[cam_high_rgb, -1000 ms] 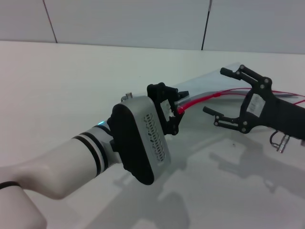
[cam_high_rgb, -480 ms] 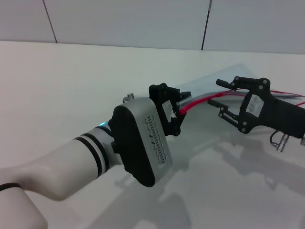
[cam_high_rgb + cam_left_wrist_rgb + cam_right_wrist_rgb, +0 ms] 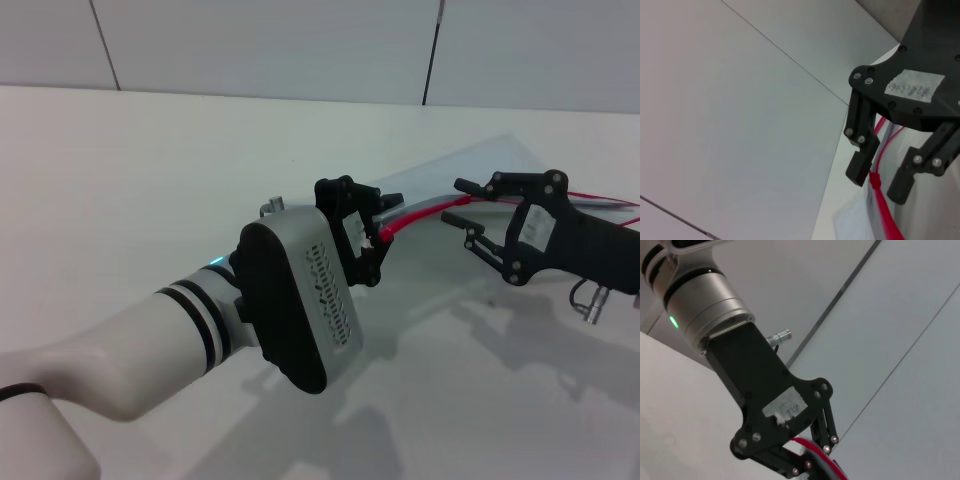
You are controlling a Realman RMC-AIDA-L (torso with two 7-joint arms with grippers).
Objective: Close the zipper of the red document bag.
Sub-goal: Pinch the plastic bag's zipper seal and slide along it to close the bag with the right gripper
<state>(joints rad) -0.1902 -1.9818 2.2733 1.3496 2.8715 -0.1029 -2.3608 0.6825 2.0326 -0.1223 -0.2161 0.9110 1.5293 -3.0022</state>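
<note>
Left gripper (image 3: 372,232): clamped on the zipper (image 3: 412,216) end.
Right gripper (image 3: 466,214): open, straddling the zipper farther along.
Red document bag (image 3: 480,165): lifted between both; zipper stretches from left gripper toward right.

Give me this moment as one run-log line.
left gripper: shut on zipper end | right gripper: open, jaws around zipper | red document bag: lifted at gripped end

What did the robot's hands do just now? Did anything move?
The right gripper narrowed its wide-open fingers and slid in over the red zipper, though its fingers are still apart. The left gripper stayed pinching the zipper's end, and the bag kept its place.
</note>
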